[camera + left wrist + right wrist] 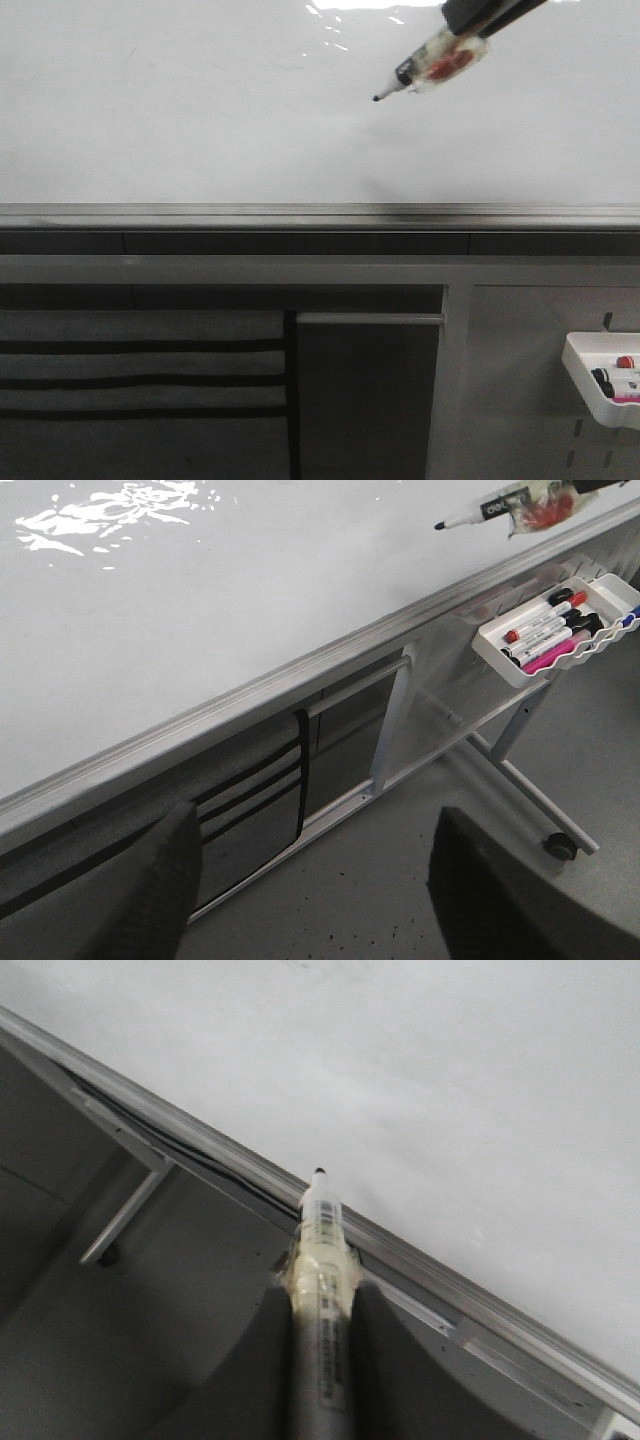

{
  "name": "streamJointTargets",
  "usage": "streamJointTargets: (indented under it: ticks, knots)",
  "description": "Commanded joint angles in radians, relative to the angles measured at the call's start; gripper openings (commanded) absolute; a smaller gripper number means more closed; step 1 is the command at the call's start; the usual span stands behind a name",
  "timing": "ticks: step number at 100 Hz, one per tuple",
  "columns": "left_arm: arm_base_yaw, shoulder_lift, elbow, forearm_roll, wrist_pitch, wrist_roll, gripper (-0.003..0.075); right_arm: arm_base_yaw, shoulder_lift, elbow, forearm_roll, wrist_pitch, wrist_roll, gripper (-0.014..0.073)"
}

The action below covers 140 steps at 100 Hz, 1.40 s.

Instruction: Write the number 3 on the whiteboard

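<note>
The whiteboard fills the upper front view, glossy white with glare at the top and a grey metal rail below. No number 3 shows on it. My right gripper is shut on a black-tipped marker wrapped in clear tape, coming in from the upper right. The marker tip points down-left, close to the board; I cannot tell whether it touches. The marker also shows in the left wrist view and the right wrist view. My left gripper is open and empty, high over the floor.
A white tray holding several markers hangs below the board at the right, also in the front view. The board's stand, with a wheeled leg and dark panels, is under the rail.
</note>
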<state>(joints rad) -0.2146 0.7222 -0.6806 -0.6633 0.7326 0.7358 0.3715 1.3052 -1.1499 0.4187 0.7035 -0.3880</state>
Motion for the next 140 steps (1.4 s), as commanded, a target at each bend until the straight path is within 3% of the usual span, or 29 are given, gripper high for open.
streamJointTargets:
  ticks: [1,8,14,62,82,100,140]
  knots:
    - [0.002,-0.003,-0.028,-0.041,-0.053,-0.007,0.0449,-0.047,0.039,-0.099,0.189,0.055,-0.153,-0.0074]
    - [0.002,-0.003,-0.028,-0.041,-0.053,-0.006,0.0449,-0.102,0.095,-0.146,0.329,0.133,-0.263,-0.0074]
    - [0.002,-0.003,-0.028,-0.041,-0.053,-0.005,0.0449,-0.126,0.133,-0.172,0.360,0.139,-0.313,-0.0074]
    - [0.002,-0.001,-0.028,-0.041,-0.056,-0.003,0.0449,-0.113,0.216,-0.210,0.332,-0.069,-0.332,-0.0074]
    - [0.002,-0.001,-0.028,-0.039,-0.056,-0.003,0.0449,-0.140,0.192,-0.210,0.248,-0.059,-0.290,-0.0074]
    - [0.002,-0.001,-0.028,-0.035,-0.059,-0.003,0.0449,-0.165,0.168,-0.202,0.214,0.067,-0.288,-0.0074]
    - [0.002,-0.001,-0.028,-0.033,-0.061,-0.003,0.0449,-0.107,0.244,-0.174,0.222,-0.057,-0.288,-0.0074]
